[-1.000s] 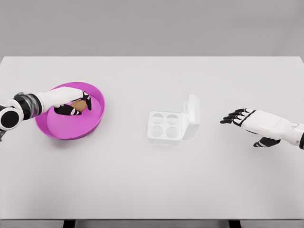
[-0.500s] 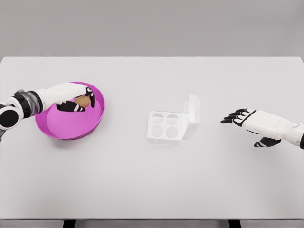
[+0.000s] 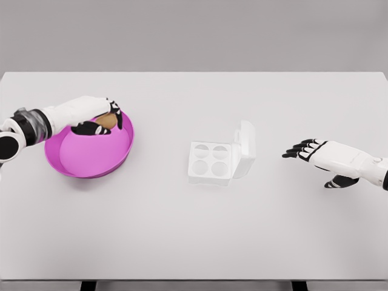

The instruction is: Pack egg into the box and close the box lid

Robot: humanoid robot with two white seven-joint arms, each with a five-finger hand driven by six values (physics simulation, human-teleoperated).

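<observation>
Left robot hand (image 3: 97, 120): I am holding it curled around the egg (image 3: 105, 120), dark fingers wrapping the brown shell from above and from the side. The egg is sitting in that grip above the far part of the pink bowl (image 3: 85, 163); I cannot tell whether it is touching the bowl's rim.

Step in hand, as I judge it: carrying the egg out of the bowl toward the box (image 3: 211, 162). To do it well I am planning to keep the grip firm but not crushing, raise the egg clear of the bowl's wall before travelling sideways, and aim for one of the four round cups, all of which are showing empty. Lowering straight down into a cup should be stopping the egg from rolling on release.

Pose, left arm: coming in from the left edge, forearm lying nearly level over the bowl, wrist turned so the palm is facing down and inward.

Box: sitting near the middle of the worktop (image 3: 194, 230), well apart from the bowl. Lid (image 3: 245, 145): standing open on the box's right side, tilted up and back.

Right robot hand (image 3: 315, 151): hovering to the right of the box, fingers spread and relaxed, holding nothing, palm facing down, fingertips pointing toward the lid.
</observation>
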